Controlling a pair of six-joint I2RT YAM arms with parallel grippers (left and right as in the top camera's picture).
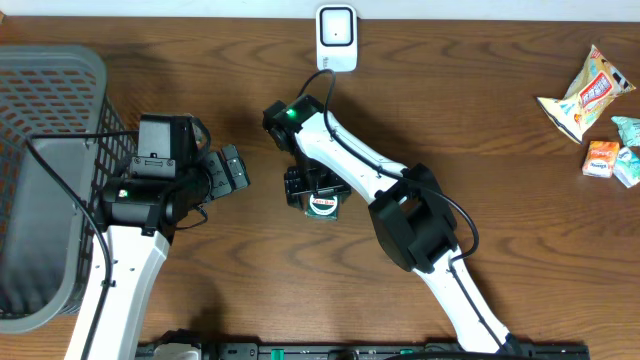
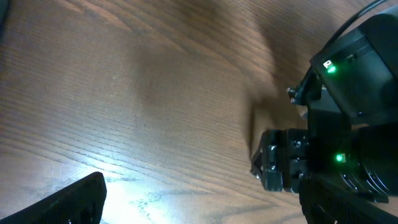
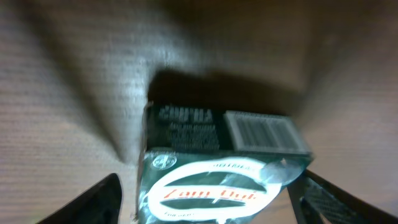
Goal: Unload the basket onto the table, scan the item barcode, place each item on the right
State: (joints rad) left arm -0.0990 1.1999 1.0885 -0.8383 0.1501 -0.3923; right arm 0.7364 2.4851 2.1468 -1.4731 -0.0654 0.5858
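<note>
The item is a dark green box (image 1: 323,207) with a white oval label, lying on the wooden table near the centre. In the right wrist view the box (image 3: 217,168) shows a white barcode (image 3: 261,132) on a side face. My right gripper (image 3: 211,205) straddles the box, open: the left finger (image 3: 93,202) stands clear of it and the right finger (image 3: 336,202) is close to its edge. A white scanner (image 1: 336,38) stands at the table's far edge. My left gripper (image 1: 235,170) is open with nothing in it, left of the box.
A grey mesh basket (image 1: 40,120) fills the left side. A snack bag (image 1: 585,90) and small packets (image 1: 610,158) lie at the far right. The right arm's wrist (image 2: 286,158) shows in the left wrist view.
</note>
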